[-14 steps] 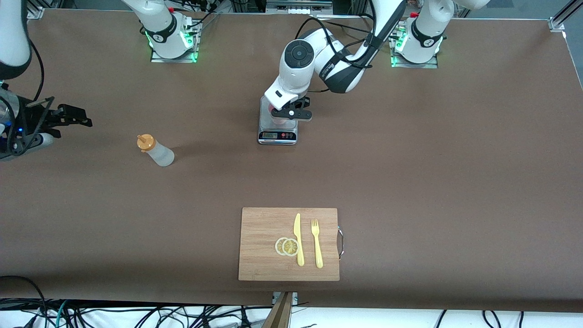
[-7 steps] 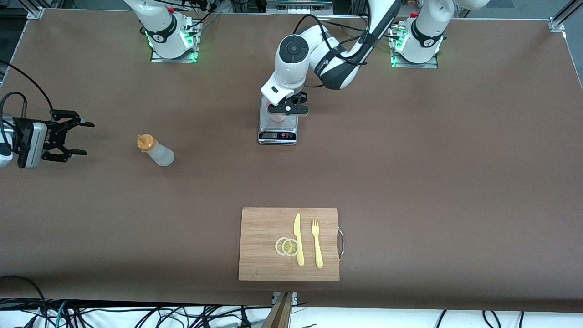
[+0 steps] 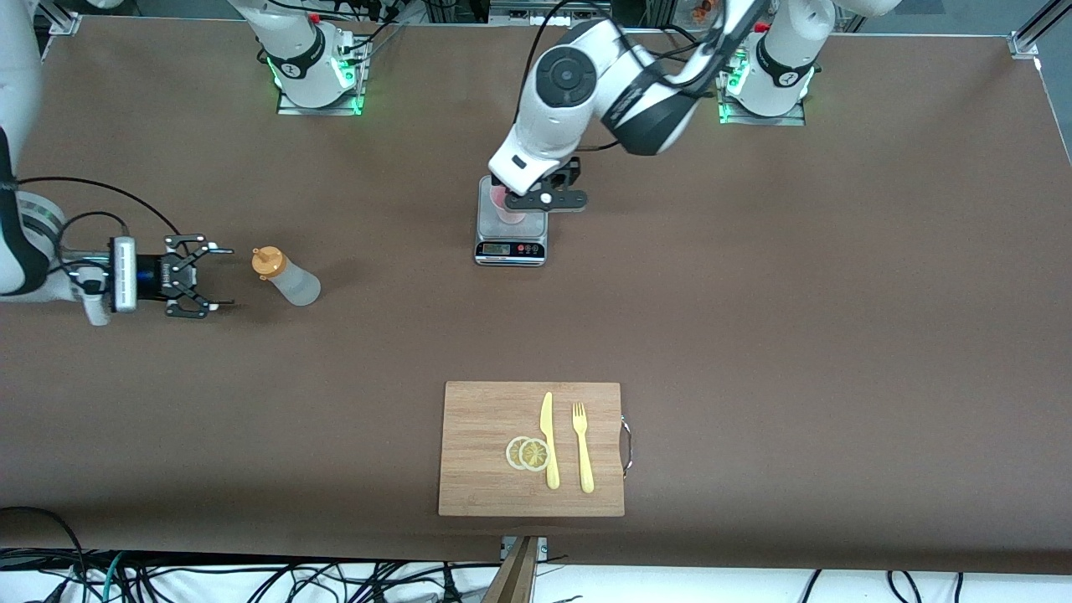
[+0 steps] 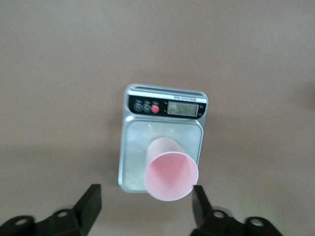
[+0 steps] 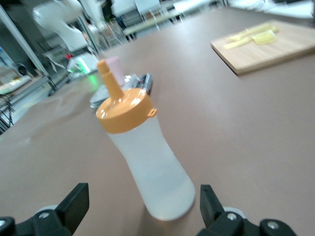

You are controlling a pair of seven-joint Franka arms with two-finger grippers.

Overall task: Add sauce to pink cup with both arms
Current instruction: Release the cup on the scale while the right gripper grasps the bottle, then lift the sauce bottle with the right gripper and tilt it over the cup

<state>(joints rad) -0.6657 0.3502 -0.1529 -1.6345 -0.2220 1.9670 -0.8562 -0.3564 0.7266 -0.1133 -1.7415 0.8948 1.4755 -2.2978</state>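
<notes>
Now, starting at the right arm's end of the table, the right gripper (image 3: 209, 285) sits low with its fingers spread apart and empty, pointing straight at the sauce (image 3: 286, 276). The bottle stands just beside the fingertips, toward the table's middle, not yet between them. In the right wrist view the sauce (image 5: 145, 160) stands upright with a slight lean, its long axis vertical and its orange nozzle on top, centred in the gap between the two fingers. My judgement is that a short level advance along the table would bring the fingers around the bottle's body, and the right arm is plainly the one placed for it. Bare tabletop (image 3: 167, 402) lies all round the bottle, so there is room to come in.

Toward the middle, the scale (image 3: 511, 230) carries the pink cup (image 3: 507, 208), upright on its plate. The left gripper (image 3: 548, 199) hangs over the scale with its fingers wide apart; in the left wrist view the pink cup (image 4: 172, 174) stands free between them, touched by neither, mouth open upward. The sauce and the cup are well apart.

Nearer the front camera, a cutting board (image 3: 477, 469) holds a knife (image 3: 548, 440), a fork (image 3: 582, 448) and lemon slices (image 3: 528, 453), clear of both arms' paths.
</notes>
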